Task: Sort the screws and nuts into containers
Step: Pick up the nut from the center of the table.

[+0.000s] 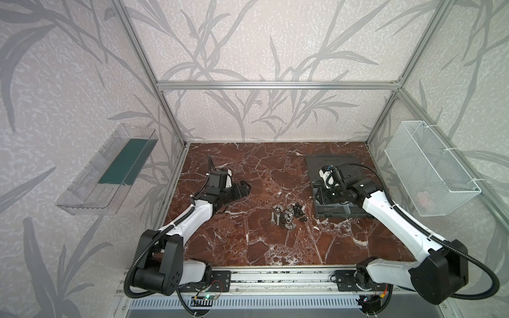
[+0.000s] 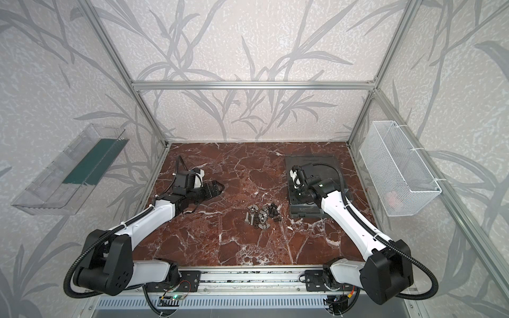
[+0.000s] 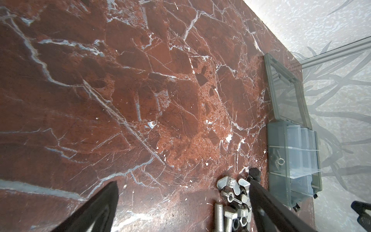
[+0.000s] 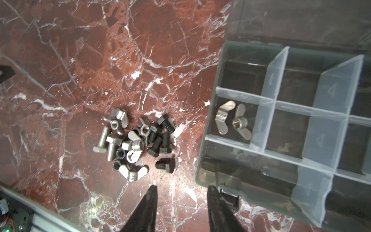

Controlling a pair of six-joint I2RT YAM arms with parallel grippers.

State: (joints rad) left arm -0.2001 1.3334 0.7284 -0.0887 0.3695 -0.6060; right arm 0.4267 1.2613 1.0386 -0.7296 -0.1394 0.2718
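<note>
**Marble bench, loose fasteners, open organiser**

Red-brown, white-veined marble bench [image 1: 248, 170] is carrying a mixed heap of fasteners near its middle in both top views. Within the heap, silver hex-head screws [image 4: 102, 140] with threaded shafts are lying on the side away from the box. Short black hex-head screws [image 4: 161, 138] are lying on the side nearer it. Silver wing nuts [image 4: 120, 118] and small black ring nuts [image 4: 120, 153] are tangling between them. One black screw is sitting just apart from the rest.

A flat dark grey plastic organiser box [image 4: 204, 170] is standing just beside the heap, on the right arm's side of the bench. Pale translucent dividers are splitting it into small rectangular containers [image 4: 277, 80]. Its flat lid [image 1: 330, 162] is lying open behind it. Two more silver wing nuts [image 4: 232, 120] are resting side by side in one container on the box's heap-side edge.

Stamped marks are showing on some wing nuts and an embossed mark on the lid, but all are too blurred to read.

The right tool [image 4: 182, 187] is hovering over bare bench between the heap and the box's near corner, jaws standing apart and grasping nothing. The left tool [image 3: 183, 181] is hanging well apart from the heap in the top views, jaws spread wide and released.
</note>
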